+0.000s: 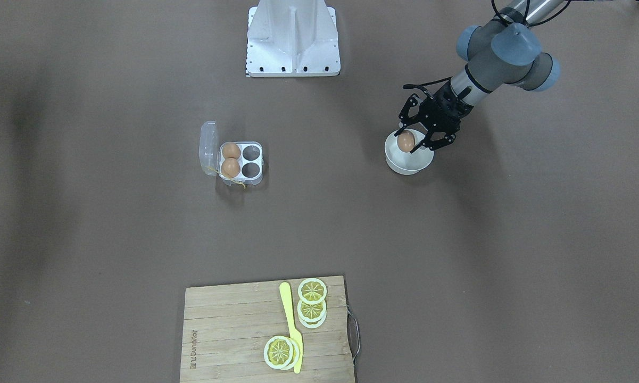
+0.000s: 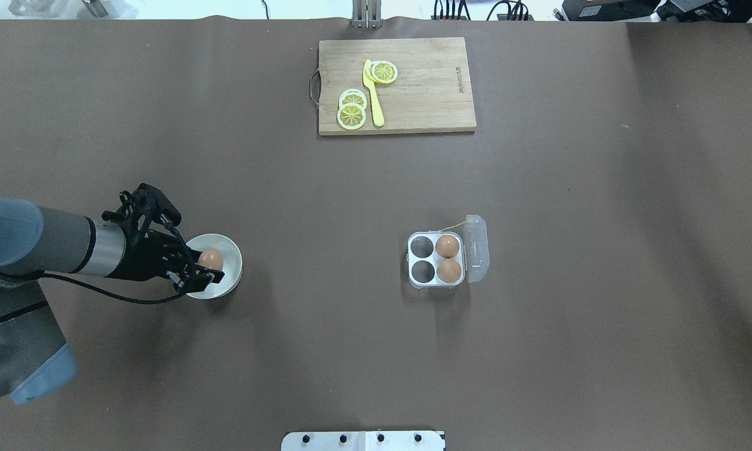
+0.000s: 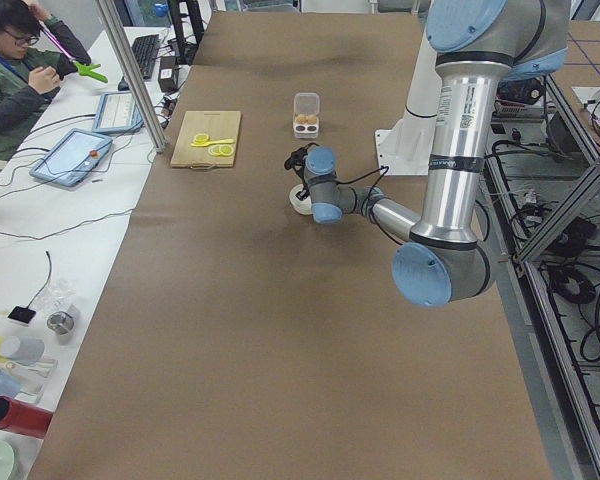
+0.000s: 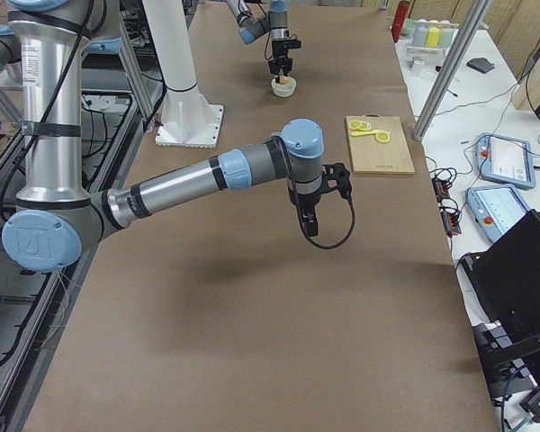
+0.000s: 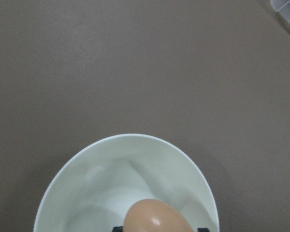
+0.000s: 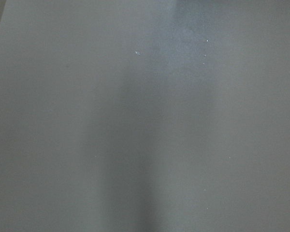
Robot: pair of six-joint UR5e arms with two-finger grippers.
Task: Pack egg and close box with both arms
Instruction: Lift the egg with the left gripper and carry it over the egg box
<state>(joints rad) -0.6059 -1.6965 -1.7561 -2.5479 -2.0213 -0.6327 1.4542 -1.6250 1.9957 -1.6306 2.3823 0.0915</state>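
My left gripper [image 1: 407, 143] is over the round white bowl [image 1: 408, 164] and is shut on a tan-brown egg [image 1: 406, 141], fingers on either side of it. The overhead view shows the same: egg [image 2: 211, 258], bowl [image 2: 233, 270]. In the left wrist view the egg [image 5: 154, 217] sits at the bottom edge above the bowl [image 5: 101, 179]. The clear box [image 1: 240, 162] stands open, lid [image 1: 207, 148] hinged back, with two brown eggs [image 1: 231, 159] in the cells by the lid and two cells empty. My right gripper [image 4: 310, 225] hangs over bare table; it is open.
A wooden cutting board [image 1: 229, 330] with lemon slices [image 1: 312, 300] and a yellow knife [image 1: 290, 324] lies at the operators' side. The white robot base [image 1: 292, 37] stands at the robot's side. A person [image 3: 10, 70] sits at a side desk.
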